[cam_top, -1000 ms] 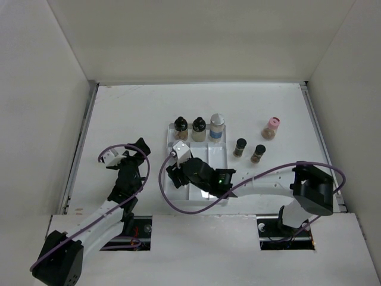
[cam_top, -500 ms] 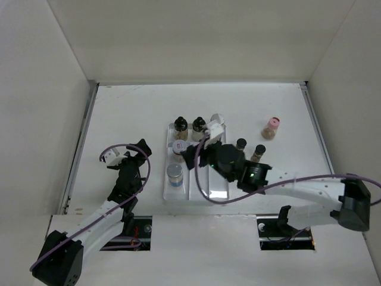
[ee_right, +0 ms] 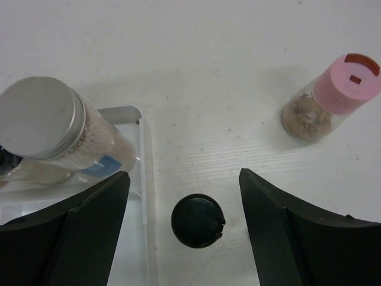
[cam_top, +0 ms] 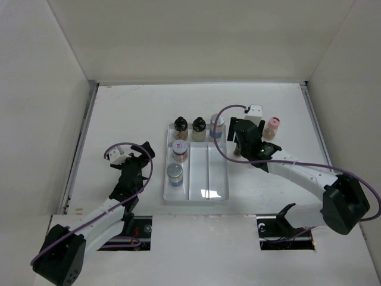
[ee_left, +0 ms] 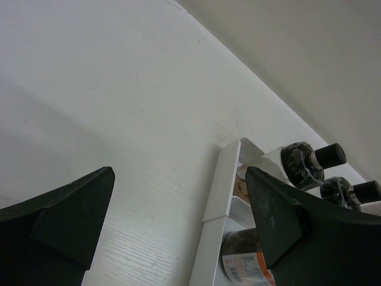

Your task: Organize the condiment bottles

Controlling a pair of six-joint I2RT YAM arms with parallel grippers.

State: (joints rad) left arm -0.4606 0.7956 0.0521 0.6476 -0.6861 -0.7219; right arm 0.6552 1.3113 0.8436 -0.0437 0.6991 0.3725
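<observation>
Finds the right claw (ee_right: 183,174) released above a black-capped jar (ee_right: 198,220) standing on the surface just beside the white tray (ee_right: 147,196), left claw (ee_left: 178,174) likewise released, empty.

From my console I count eight condiment bottles (cam_top: 199,126): four black-capped ones (ee_right: 198,220), two silver-capped ones (cam_top: 174,173), a red-and-white-capped one and a single pink-capped one (cam_top: 272,126). Five stand in the one white tray (cam_top: 208,192), three on the worktop (cam_top: 131,113). Two arms (cam_top: 297,173).
</observation>
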